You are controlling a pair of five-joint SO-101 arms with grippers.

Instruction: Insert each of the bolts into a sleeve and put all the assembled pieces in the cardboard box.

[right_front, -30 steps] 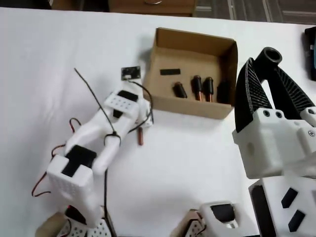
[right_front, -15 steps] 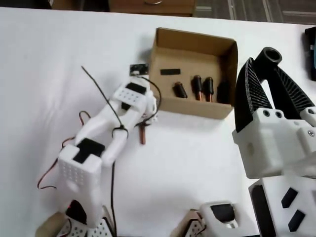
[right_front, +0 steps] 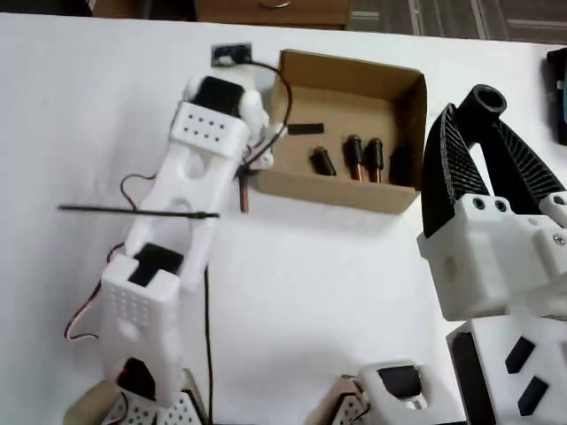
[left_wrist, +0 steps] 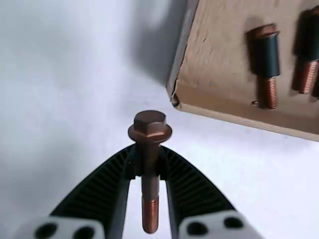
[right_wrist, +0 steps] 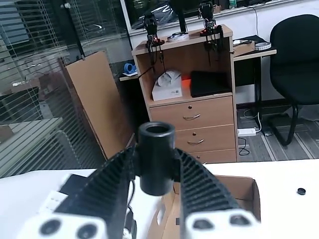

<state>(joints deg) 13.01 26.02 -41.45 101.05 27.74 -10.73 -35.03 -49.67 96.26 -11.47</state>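
Step judged: insertion, alignment pending. Held items: bolt [left_wrist: 149,130], gripped by the shank in left gripper [left_wrist: 148,155] fingers, beside a corner of the cardboard box [right_front: 350,66] near the far edge of the surface [right_front: 80,115]; sleeve [right_wrist: 156,149], gripped in right gripper [right_wrist: 155,167] fingers, bore exposed. Next: bolt tip to be aligned with bore. No legible writing noted.

L arm [right_front: 182,190] stretched well fwd from its base, wrist at far end, forearm angled slightly right. L gripper [left_wrist: 148,160] points down; ribbed black fingers [left_wrist: 112,184] closed on a bolt [left_wrist: 149,132], shank pinched btwn tips, head past them. R arm [right_front: 496,257] raised high. R gripper [right_wrist: 157,167] aimed up/fwd, jaws clamped either side of a black sleeve [right_wrist: 156,154], held upright.
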